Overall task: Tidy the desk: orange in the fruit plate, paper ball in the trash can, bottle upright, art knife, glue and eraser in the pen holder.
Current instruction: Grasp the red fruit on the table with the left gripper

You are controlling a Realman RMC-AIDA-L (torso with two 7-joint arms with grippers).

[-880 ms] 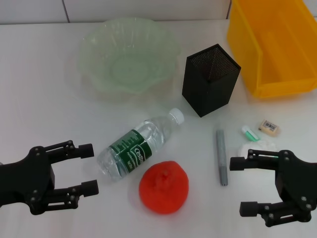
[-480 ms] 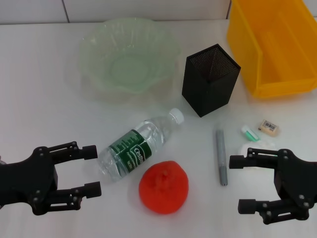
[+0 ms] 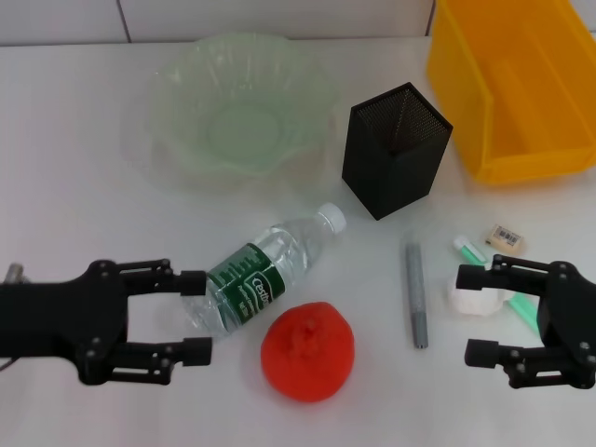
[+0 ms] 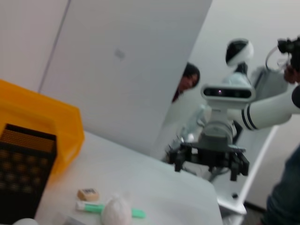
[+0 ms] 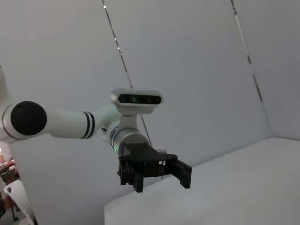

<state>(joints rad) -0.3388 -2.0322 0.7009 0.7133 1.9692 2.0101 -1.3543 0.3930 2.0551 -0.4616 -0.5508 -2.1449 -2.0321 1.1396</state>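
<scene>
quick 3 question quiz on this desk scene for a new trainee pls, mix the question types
1. True or false: the bottle stands upright.
2. What lies nearest the open left gripper? A) bottle B) eraser C) trash can
3. Fill in: the fruit plate holds ____ fruit, and the orange sits on the desk.

Key: 1 false, it lies on its side. 2 A. 3 no.

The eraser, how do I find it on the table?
Start at the big yellow trash can. Just in front of its near wall lies the eraser, a tiny beige block. Its white barcode sticker tells it apart from the mint-green glue and white paper ball beside it.
</scene>
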